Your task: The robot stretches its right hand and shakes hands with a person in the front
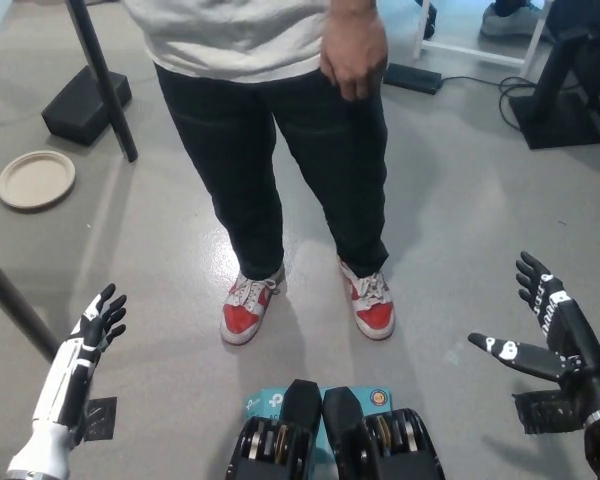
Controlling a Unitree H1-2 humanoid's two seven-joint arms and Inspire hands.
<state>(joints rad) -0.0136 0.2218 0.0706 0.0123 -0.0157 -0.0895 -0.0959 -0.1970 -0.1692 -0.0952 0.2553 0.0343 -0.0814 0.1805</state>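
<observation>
Your black right hand sits at the lower right, palm up-ish, fingers spread wide and holding nothing, thumb sticking out toward the middle. It's well apart from the person, who's standing straight in front of you on the grey floor: dark trousers, pale shirt hem, red and white sneakers planted just ahead of you. The person's hand hangs by the hip near the top of the view, fingers curled loosely against the trousers, nowhere near your right hand, so no handshake contact.

Your white left hand rests at the lower left, its dark fingers slightly apart and empty, close to a dark slanted pole.

Around the edges you've got a round beige plate lying on the floor at the left, a black stand base with its post behind it, and some black equipment with a cable at the upper right.
</observation>
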